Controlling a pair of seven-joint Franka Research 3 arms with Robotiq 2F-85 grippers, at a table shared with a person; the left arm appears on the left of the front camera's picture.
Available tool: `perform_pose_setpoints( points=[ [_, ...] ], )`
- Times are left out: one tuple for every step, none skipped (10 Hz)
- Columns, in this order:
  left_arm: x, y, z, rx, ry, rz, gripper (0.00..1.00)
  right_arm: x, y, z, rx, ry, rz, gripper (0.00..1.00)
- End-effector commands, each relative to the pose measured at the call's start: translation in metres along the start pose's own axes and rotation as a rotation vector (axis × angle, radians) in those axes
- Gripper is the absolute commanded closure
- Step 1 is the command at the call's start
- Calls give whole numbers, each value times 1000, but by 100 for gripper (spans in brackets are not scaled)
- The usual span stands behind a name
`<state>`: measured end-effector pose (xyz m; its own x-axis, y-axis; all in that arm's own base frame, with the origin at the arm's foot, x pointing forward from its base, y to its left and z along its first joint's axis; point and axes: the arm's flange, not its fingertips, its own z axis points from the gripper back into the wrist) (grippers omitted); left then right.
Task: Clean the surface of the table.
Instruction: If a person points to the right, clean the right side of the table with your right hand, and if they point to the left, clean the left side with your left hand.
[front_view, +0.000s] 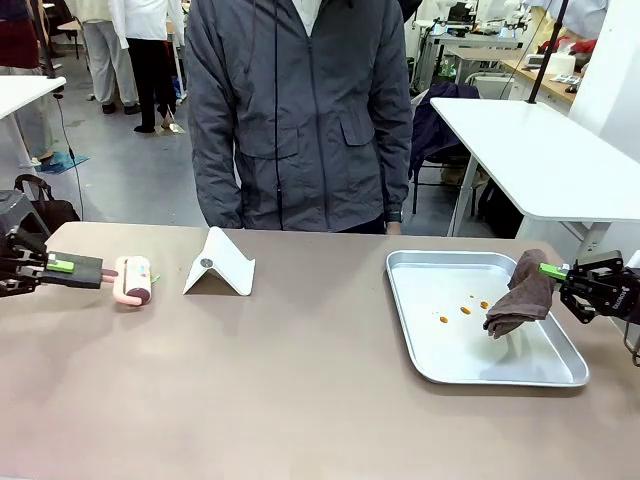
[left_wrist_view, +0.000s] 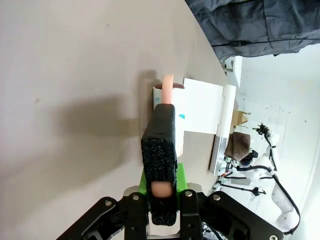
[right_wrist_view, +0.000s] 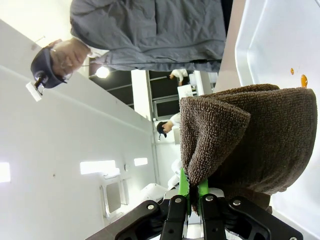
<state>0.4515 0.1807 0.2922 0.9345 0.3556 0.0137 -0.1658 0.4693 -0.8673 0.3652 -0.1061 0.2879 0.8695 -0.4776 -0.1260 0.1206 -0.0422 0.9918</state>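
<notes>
The brownish table (front_view: 300, 390) stretches across the front view. My left gripper (front_view: 60, 266) is shut on the black foam handle (left_wrist_view: 160, 150) of a pink lint roller (front_view: 133, 279), whose roll rests on the table (left_wrist_view: 75, 75) at the left. Seen from the left wrist, that gripper (left_wrist_view: 161, 200) clamps the handle and the roller (left_wrist_view: 168, 87) points away. My right gripper (front_view: 553, 271) is shut on a brown towel (front_view: 522, 295) hanging over the right side of a silver tray (front_view: 470, 355). In the right wrist view the towel (right_wrist_view: 250, 135) droops from the gripper (right_wrist_view: 192, 195).
Orange spots (front_view: 465, 310) dot the tray's floor. A folded white stand (front_view: 220, 265) sits just right of the roller. A person in a grey jacket (front_view: 300, 110) stands at the far edge. A white table (front_view: 540, 150) lies beyond the right corner.
</notes>
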Motion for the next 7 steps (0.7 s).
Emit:
perform_pose_setpoints(
  points=[
    [-9,-2,-23,111,51,-24,78,-1,7,-2,-15,1,-12,100],
    [-9,-9,-32,124,65,-38,78,-1,7,-2,-15,1,-12,100],
    [-6,-14,-37,128,74,-39,78,-1,7,-2,-15,1,-12,100],
    [-4,-15,-39,127,76,-37,78,-1,7,-2,-15,1,-12,100],
    [-4,-16,-38,122,73,-36,78,-1,7,-2,-15,1,-12,100],
    [-5,-16,-32,97,61,-47,78,-1,7,-2,-15,1,-12,100],
    [-9,-16,-20,35,47,-79,78,-1,7,-2,-15,1,-12,100]
  ],
)
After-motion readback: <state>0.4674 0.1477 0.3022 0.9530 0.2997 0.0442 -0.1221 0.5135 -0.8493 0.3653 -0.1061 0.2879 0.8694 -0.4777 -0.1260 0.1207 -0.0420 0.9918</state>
